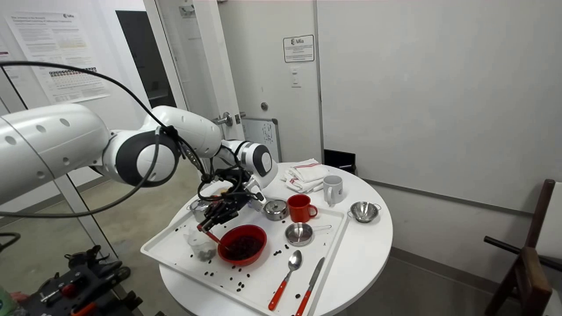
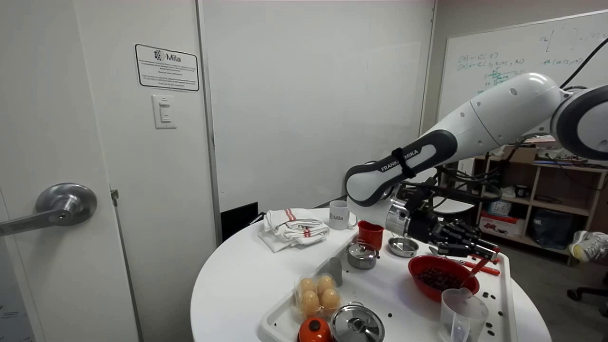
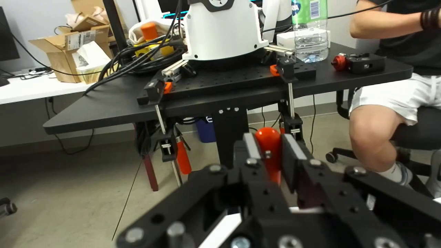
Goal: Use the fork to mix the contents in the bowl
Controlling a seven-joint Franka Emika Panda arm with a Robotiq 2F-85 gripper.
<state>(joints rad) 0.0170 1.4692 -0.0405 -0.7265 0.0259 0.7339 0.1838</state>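
Observation:
The red bowl (image 1: 246, 263) sits on a white tray, with dark contents (image 1: 243, 248) inside that look like loose beans in an exterior view (image 2: 438, 279). My gripper (image 3: 269, 146) is shut on the red handle of the fork (image 3: 269, 137), whose rounded end sticks up between the pads. In both exterior views the fork (image 2: 476, 269) slants down from the fingertips into the bowl at one side. Its tines are hidden, apparently down among the contents. The gripper itself stays above and just outside the bowl's rim. Neither bowl nor contents shows in the wrist view.
A clear measuring cup (image 2: 463, 316) stands close beside the bowl. On the tray (image 1: 338, 245) are a spoon (image 1: 285, 281), a knife (image 1: 311, 285), a small metal pan (image 1: 299, 234), a lidded pot (image 1: 275, 210), a red mug (image 1: 300, 208) and several scattered dark beans. Eggs (image 2: 318, 297) lie at another corner.

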